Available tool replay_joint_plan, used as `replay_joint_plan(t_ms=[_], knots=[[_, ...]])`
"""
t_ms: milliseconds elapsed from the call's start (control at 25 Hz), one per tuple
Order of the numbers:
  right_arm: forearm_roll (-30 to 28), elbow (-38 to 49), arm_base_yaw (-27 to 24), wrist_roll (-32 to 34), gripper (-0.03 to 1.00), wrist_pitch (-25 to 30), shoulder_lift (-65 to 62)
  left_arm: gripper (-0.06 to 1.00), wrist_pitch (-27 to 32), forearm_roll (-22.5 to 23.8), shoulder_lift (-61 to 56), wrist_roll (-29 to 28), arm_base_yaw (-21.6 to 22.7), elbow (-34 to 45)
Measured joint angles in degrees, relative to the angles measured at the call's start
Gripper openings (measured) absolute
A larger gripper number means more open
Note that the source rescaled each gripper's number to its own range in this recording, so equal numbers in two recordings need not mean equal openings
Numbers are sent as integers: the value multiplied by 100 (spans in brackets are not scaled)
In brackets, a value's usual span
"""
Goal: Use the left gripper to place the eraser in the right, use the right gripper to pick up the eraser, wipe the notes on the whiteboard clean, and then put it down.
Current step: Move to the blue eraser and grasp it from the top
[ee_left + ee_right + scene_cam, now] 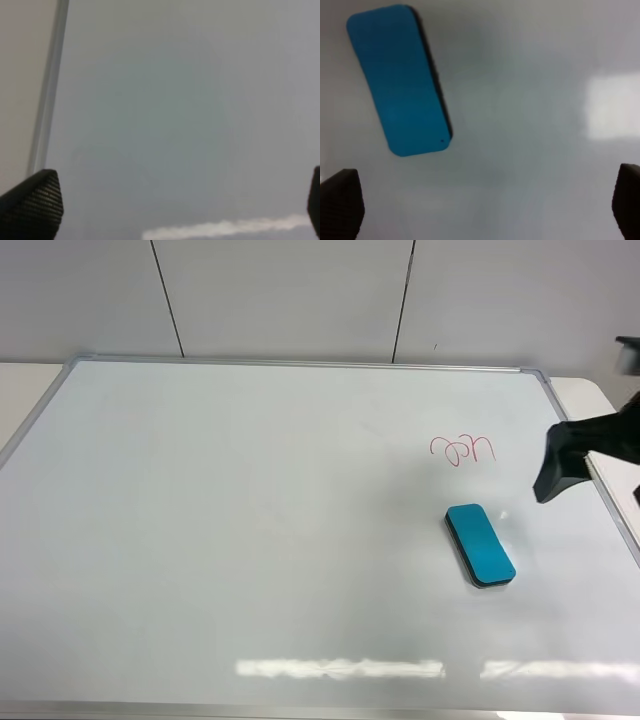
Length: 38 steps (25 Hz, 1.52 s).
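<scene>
The teal-blue eraser (480, 545) lies flat on the whiteboard (250, 540), right of the middle. Just above it are the red notes (463, 449), a small looping scribble. My right gripper (562, 462) hovers over the board's right edge, up and to the right of the eraser, apart from it. In the right wrist view the eraser (399, 80) lies ahead of the right gripper (482, 210), whose fingertips (341, 204) stand wide apart and empty. The left gripper (172, 205) is open over bare whiteboard (175, 110) near its frame (49, 90); it does not show in the high view.
The silver frame (300, 363) runs round the board, with cream tabletop (25, 390) beyond the left corner and a strip of it (590, 395) at the right. A grey panelled wall (290, 295) stands behind. Ceiling light glares along the board's near edge.
</scene>
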Motion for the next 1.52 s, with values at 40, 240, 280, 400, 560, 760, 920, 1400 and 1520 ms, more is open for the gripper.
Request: replay_joint_plan(t_ms=[40, 240, 280, 400, 560, 760, 920, 1400, 1520], knots=[[0, 0, 177, 83, 100, -41, 162, 100, 0, 0, 0, 0, 0, 0], [-213, 0, 890, 555, 100, -426, 838, 100, 0, 0, 0, 0, 0, 0], [-278, 0, 956, 687, 100, -504, 921, 100, 0, 0, 0, 0, 0, 0], [-421, 0, 1080, 988, 100, -730, 1143, 100, 0, 0, 0, 0, 0, 0], [-566, 0, 1219, 1190, 100, -1131, 1519, 100, 0, 0, 0, 0, 0, 0], [-566, 27, 1343, 1241, 100, -1519, 1945, 100, 0, 0, 0, 0, 0, 0], [-573, 33, 1487, 1245, 100, -1684, 2290, 100, 0, 0, 0, 0, 0, 0], [-744, 40, 1808, 1279, 100, -1897, 2424, 100, 0, 0, 0, 0, 0, 0], [-934, 40, 1814, 1279, 100, -1890, 2424, 100, 0, 0, 0, 0, 0, 0]])
